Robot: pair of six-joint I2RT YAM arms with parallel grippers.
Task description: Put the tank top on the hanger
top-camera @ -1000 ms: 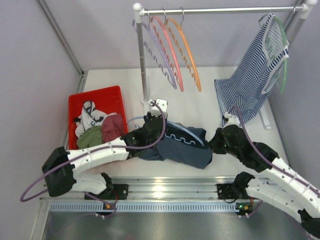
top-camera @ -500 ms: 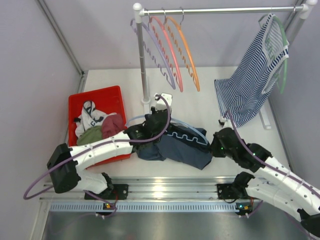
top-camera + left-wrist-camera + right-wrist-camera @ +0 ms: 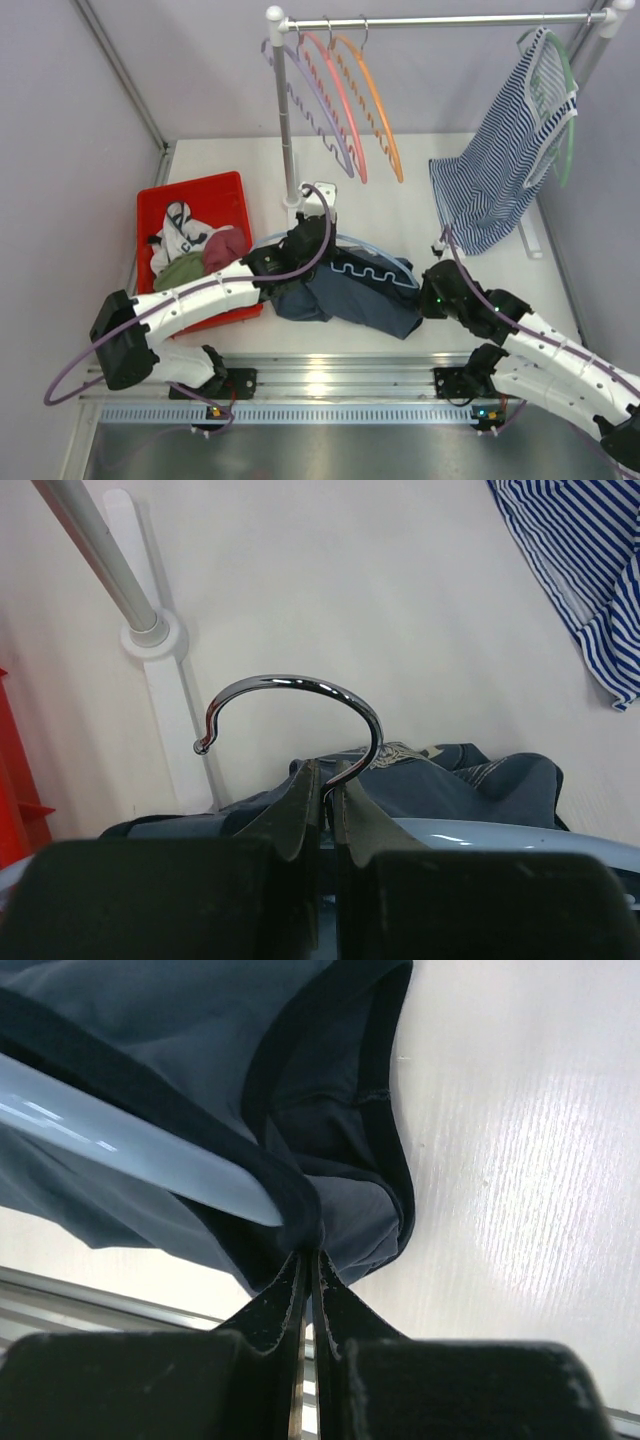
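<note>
Hanger is held above the middle of the table; left gripper clamps its hook base, right gripper pinches tank top trim at its right end.

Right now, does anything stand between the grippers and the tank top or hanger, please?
Nothing visible does: the left gripper is shut on the hanger below its hook, the right gripper on the tank top's dark trim.

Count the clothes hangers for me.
5. The purple hanger, pink hanger and orange hanger hang on the rail; the green hanger at its right end carries the striped top; the light-blue hanger is held above the table, partly in the tank top.
</note>
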